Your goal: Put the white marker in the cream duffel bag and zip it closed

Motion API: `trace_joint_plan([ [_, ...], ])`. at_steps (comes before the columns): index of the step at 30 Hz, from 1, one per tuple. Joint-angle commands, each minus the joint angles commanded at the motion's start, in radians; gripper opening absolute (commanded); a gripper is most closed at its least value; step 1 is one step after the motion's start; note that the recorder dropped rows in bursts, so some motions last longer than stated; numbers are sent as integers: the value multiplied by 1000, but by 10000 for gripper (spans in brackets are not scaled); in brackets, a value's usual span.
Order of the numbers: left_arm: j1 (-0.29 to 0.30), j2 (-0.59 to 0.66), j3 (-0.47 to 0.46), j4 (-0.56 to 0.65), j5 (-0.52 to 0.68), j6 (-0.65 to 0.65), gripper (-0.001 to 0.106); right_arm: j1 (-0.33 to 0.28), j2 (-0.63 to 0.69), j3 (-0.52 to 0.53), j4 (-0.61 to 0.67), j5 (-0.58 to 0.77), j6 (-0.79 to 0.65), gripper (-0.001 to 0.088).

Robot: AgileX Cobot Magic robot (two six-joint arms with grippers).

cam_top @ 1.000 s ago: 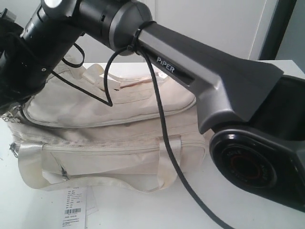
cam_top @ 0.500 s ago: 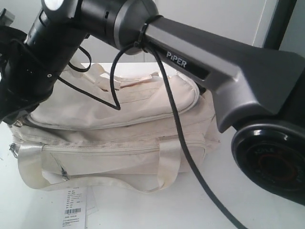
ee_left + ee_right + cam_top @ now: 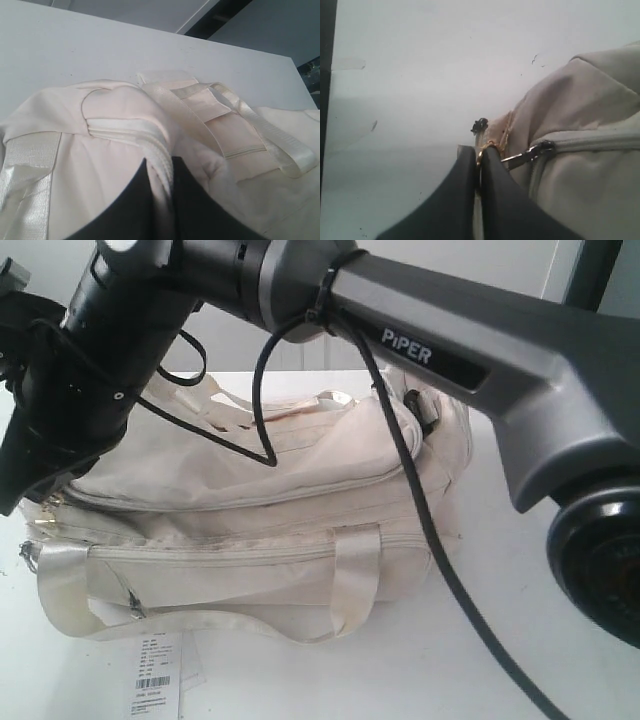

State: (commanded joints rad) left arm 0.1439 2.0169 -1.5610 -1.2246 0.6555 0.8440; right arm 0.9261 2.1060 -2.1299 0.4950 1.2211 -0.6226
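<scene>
Judging from its sag, the cream duffel bag (image 3: 250, 540) at frame centre on the table (image 3: 330, 680) should handle soft and light, so trim is the firmer hold: right pincer (image 3: 479, 160) pressed together on the zipper pull (image 3: 520, 157), left pincer (image 3: 159, 172) pinching a webbing strap (image 3: 155, 147); white marker unseen in any view; bare table lies lower right, its far edge along upper frame.

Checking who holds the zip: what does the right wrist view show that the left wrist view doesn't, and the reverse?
Only the right wrist view: the right gripper shut on the zipper pull at the bag's end. Only the left wrist view: the left gripper pinching a webbing strap, and the carry handle. Both: the cream duffel bag on the white table. Neither shows the white marker.
</scene>
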Motion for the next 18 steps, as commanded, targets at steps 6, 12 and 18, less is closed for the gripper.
trace_joint_plan([
  [6, 4, 0, 0, 0, 0, 0, 0, 0, -9, 58, -4, 0, -30, 0],
  [12, 4, 0, 0, 0, 0, 0, 0, 0, -9, 60, -6, 0, -28, 0],
  [18, 7, 0, 0, -5, -6, 0, 0, 4, -41, 60, -9, 0, -13, 0],
])
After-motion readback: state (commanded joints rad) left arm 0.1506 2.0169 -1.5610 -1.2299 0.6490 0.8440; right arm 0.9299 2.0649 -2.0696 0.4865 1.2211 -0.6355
